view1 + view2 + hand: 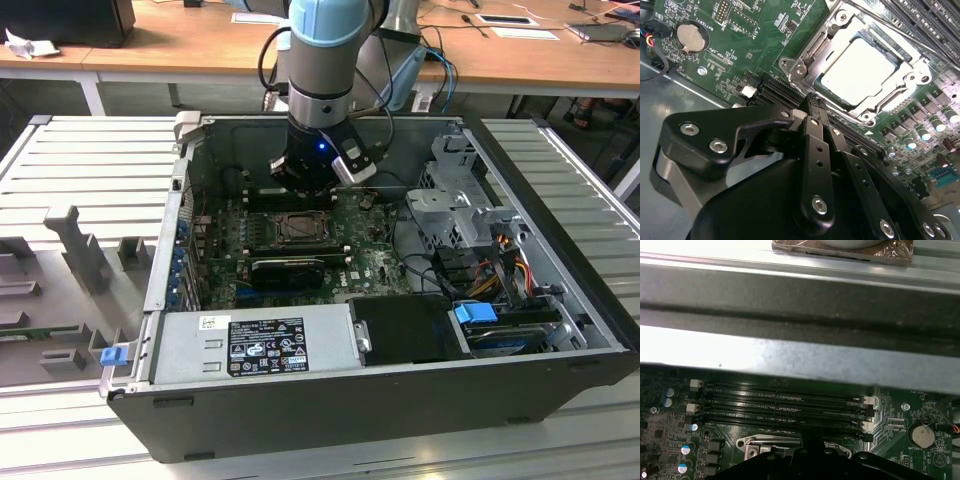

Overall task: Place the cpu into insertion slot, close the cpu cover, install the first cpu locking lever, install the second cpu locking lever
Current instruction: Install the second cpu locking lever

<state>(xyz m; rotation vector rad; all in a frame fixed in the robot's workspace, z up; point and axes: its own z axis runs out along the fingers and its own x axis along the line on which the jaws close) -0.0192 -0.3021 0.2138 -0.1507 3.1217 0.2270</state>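
Cpu [862,70] seated in insertion slot [801,62], just beyond closed, empty fingers [812,107].

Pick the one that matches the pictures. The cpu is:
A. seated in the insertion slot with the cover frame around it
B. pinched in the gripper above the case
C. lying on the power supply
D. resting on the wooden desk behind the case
A: in the second wrist view the pale cpu lies flat in the insertion slot, showing through the window of the cpu cover, beyond the gripper.
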